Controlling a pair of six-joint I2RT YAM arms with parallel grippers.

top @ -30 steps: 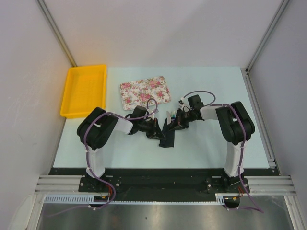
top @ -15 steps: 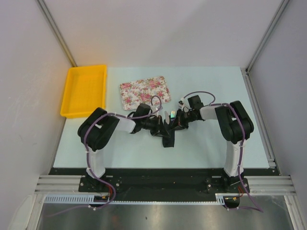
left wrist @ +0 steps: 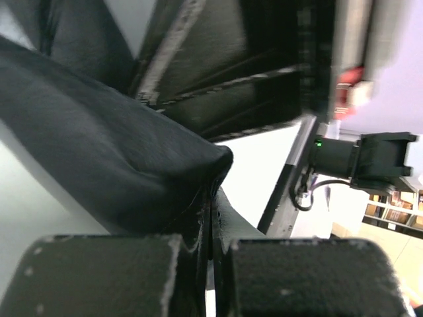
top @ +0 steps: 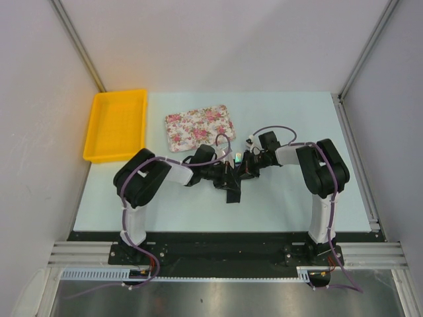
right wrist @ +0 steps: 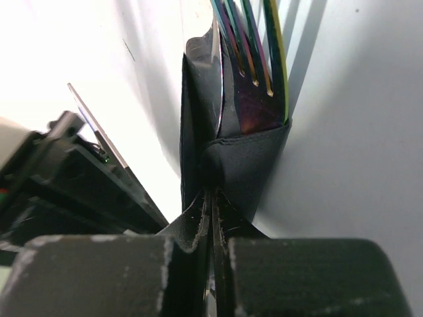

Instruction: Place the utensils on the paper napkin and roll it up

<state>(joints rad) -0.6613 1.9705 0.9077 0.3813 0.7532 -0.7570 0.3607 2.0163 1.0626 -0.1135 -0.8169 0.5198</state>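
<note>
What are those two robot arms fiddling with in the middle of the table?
They are wrapping cutlery in a black paper napkin. The arms meet mid-table. The left claw is shut on a fold of the napkin, and the right claw pinches it from the other side. The right wrist view shows a fork tucked inside, its tines poking out of the partly wrapped napkin. A floral tray sits just behind them.
</note>
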